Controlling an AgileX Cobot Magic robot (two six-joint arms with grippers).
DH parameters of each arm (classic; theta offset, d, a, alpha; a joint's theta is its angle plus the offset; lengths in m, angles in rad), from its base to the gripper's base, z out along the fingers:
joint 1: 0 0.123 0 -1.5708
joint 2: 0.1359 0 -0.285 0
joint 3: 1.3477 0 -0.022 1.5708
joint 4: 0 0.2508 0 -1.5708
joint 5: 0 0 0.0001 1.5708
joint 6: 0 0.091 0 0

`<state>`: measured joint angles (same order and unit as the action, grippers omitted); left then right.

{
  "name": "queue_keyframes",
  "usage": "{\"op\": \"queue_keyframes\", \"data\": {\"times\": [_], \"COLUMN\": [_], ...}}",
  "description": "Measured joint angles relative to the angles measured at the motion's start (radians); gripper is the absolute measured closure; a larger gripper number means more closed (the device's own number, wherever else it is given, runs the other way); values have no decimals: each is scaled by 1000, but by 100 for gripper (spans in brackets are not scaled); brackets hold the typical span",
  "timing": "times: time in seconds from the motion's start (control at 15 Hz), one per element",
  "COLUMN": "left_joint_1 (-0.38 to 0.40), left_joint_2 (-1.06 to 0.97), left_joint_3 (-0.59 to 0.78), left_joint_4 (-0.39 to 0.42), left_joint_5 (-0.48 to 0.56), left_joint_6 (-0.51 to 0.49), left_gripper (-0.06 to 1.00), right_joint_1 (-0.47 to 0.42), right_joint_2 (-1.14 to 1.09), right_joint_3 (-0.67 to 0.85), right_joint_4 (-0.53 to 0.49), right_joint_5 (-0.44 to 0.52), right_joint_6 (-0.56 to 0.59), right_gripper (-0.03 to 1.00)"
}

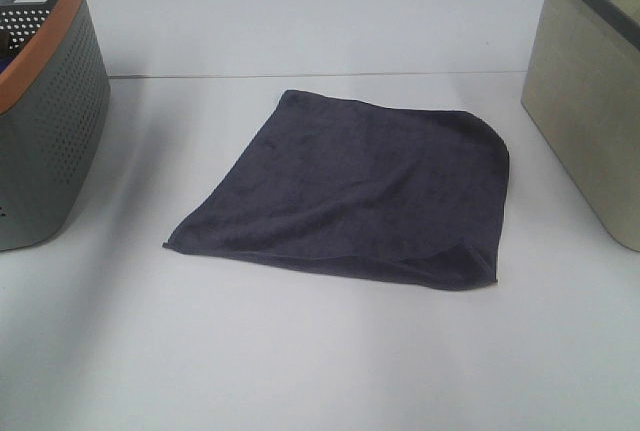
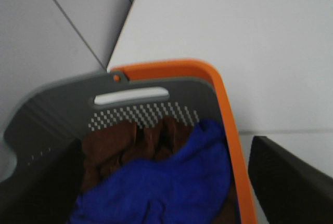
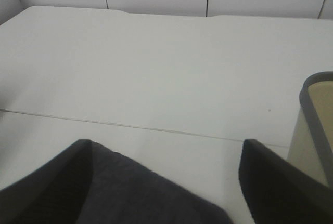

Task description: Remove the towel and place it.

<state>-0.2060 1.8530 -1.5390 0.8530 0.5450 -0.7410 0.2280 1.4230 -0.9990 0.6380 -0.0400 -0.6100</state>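
Observation:
The dark charcoal-grey towel (image 1: 355, 191) lies spread flat on the white table, between the two baskets; its front right corner is slightly folded. One corner of it shows in the right wrist view (image 3: 151, 200). My right gripper (image 3: 164, 193) is open, its fingers wide apart, hovering over that corner near the beige basket and holding nothing. My left gripper (image 2: 166, 193) hangs over the grey and orange basket (image 2: 171, 70); only one finger (image 2: 291, 182) shows clearly, far to the side, so the jaws stand open and empty.
The grey perforated basket with an orange rim (image 1: 50, 101) stands at the left and holds a blue cloth (image 2: 166, 182) and a brown cloth (image 2: 130, 143). A beige basket with a grey rim (image 1: 590, 101) stands at the right. A seam (image 1: 300, 75) crosses the table behind the towel.

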Motion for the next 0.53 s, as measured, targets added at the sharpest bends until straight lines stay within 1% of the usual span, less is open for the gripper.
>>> {"op": "queue_keyframes", "data": {"times": [0.07, 0.13, 0.2, 0.27, 0.33, 0.4, 0.47, 0.53], "left_joint_1": [17, 36, 52, 60, 64, 64, 64, 64], "left_joint_2": [0, 0, 0, 0, 0, -1, -2, -4], "left_joint_3": [-26, -62, -110, -158, -209, -268, -325, -346], "left_joint_4": [-221, -408, -591, -715, -806, -853, -863, -864], "left_joint_5": [27, 54, 102, 161, 226, 292, 351, 372], "left_joint_6": [189, 346, 506, 628, 711, 741, 752, 751], "left_gripper": [13, 13, 13, 14, 14, 14, 14, 14], "right_joint_1": [-48, -105, -148, -183, -196, -201, -201, -201], "right_joint_2": [19, 44, 71, 96, 118, 135, 148, 156], "right_joint_3": [-64, -134, -214, -295, -371, -449, -534, -575], "right_joint_4": [22, 28, 10, -45, -134, -236, -341, -395], "right_joint_5": [115, 245, 356, 458, 573, 686, 790, 847], "right_joint_6": [24, 46, 72, 108, 166, 231, 305, 344], "right_gripper": [20, 20, 21, 21, 21, 21, 21, 21]}}
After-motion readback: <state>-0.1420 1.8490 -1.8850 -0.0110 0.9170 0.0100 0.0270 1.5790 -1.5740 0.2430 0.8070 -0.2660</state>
